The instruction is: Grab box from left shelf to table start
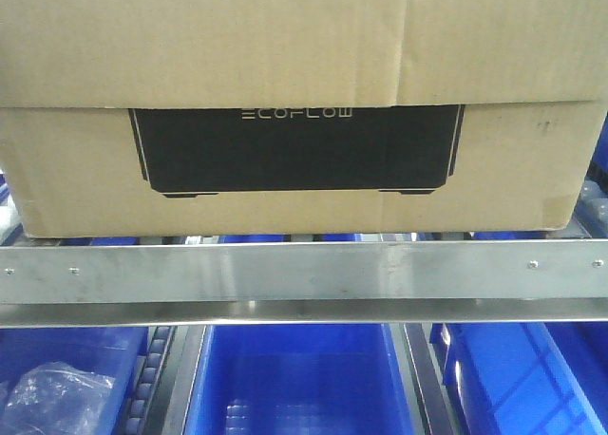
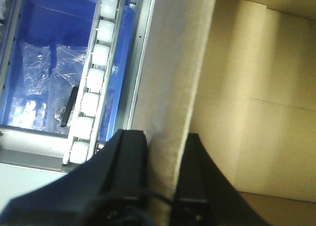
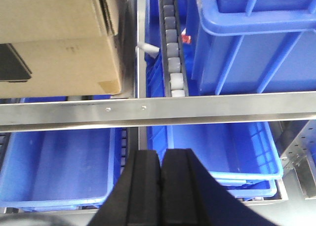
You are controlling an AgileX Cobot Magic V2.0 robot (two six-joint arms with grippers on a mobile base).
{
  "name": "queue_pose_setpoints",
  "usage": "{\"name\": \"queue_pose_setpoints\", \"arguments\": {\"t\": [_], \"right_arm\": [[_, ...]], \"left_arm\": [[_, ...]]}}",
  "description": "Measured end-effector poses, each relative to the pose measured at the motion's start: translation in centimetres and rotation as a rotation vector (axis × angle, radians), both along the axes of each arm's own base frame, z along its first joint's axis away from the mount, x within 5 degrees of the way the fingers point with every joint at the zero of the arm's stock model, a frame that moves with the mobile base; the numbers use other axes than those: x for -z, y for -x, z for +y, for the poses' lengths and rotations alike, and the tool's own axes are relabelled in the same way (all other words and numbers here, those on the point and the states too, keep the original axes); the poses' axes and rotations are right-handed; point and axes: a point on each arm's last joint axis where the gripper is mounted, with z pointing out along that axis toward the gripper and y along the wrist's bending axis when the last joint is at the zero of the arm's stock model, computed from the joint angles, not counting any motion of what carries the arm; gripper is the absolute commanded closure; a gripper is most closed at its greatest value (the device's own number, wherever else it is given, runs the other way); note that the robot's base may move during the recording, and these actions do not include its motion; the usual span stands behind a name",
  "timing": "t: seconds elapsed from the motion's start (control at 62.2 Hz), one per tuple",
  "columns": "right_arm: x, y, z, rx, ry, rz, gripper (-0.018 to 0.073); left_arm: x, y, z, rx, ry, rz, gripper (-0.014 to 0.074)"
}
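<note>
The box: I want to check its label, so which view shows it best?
Exterior front view: the box faces the camera, ECOFLOW panel readable. Left wrist shows only its flap and inside; right wrist, one corner.

Blue plastic bins on lower lvl, clear plastic bags in 1 bin

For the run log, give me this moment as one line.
stage: grasp | left pincer: shut on box wall | right pincer: shut, empty | box: on shelf
</note>
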Motion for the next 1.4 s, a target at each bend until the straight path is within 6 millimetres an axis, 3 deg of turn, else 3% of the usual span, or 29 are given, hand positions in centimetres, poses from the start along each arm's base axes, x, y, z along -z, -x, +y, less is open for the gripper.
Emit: {"name": "queue_pose_setpoints", "arguments": {"t": [0.209, 0.37, 0.482, 0.949, 1.222, 1.399], "right_arm": [[-2.8, 0.0, 0.2, -0.014, -0.025, 0.005, 0.0483], [-6.4, -1.0, 0.2, -0.03, -0.002, -0.009, 0.0298], [-8.1, -2.3, 0.2, -0.032, 0.002, -0.006, 0.0227], [-14.2, -10.3, 0.4, -0.067, -0.079, 0.068, 0.0227], [-15.1, -15.7, 0.4, -0.074, -0.1, 0.124, 0.0227], [-15.4, -17.8, 0.8, -0.096, -0.108, 0.143, 0.0227]], "left_arm": [[0.0, 0.0, 0.0, 0.0, 0.0, 0.0, 0.0699], [0.0, 0.0, 0.0, 0.0, 0.0, 0.0, 0.0699], [0.0, 0.0, 0.0, 0.0, 0.0, 0.0, 0.0699], [0.0, 0.0, 0.0, 0.0, 0.0, 0.0, 0.0699], [0.0, 0.0, 0.0, 0.0, 0.0, 0.0, 0.0699], [0.0, 0.0, 0.0, 0.0, 0.0, 0.0, 0.0699]]}}
